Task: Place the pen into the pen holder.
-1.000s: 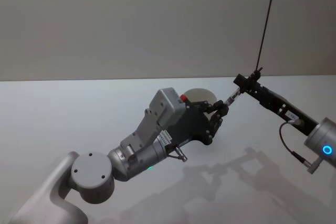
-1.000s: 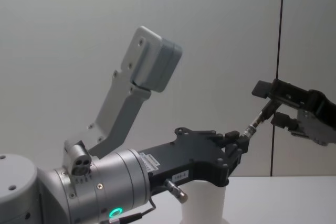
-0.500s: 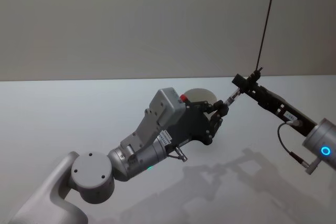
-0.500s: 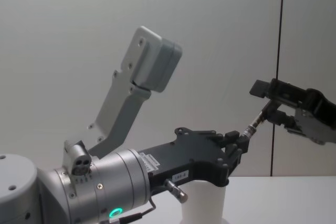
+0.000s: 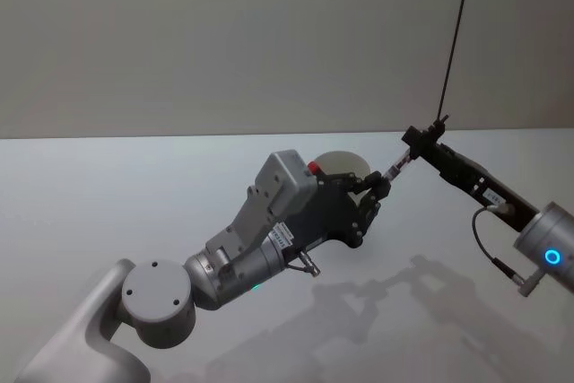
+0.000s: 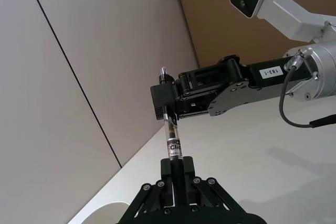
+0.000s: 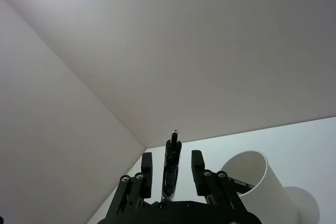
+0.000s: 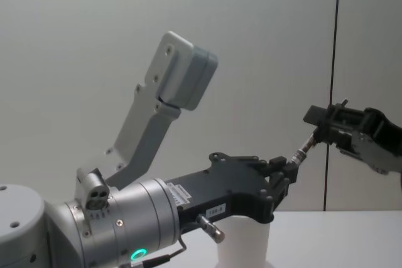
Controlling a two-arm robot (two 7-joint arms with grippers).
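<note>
Here the pen (image 6: 171, 141) is held in the air betw. both grippers, above the table (image 5: 134, 195), w/ the pen holder (image 7: 260, 179) standing on the table near its far edge, just below the left gripper (image 5: 378, 187). Left gripper is clamped on the pen's lower end. Right gripper (image 5: 413, 152) is at the upper end, fingers (image 7: 146, 167) spread either side of the pen, not pinching.

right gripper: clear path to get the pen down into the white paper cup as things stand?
Probably not yet. The left gripper is shut on the near end of the pen, and its black body sits over the white paper cup. The right gripper straddles the far end, fingers apart.
</note>
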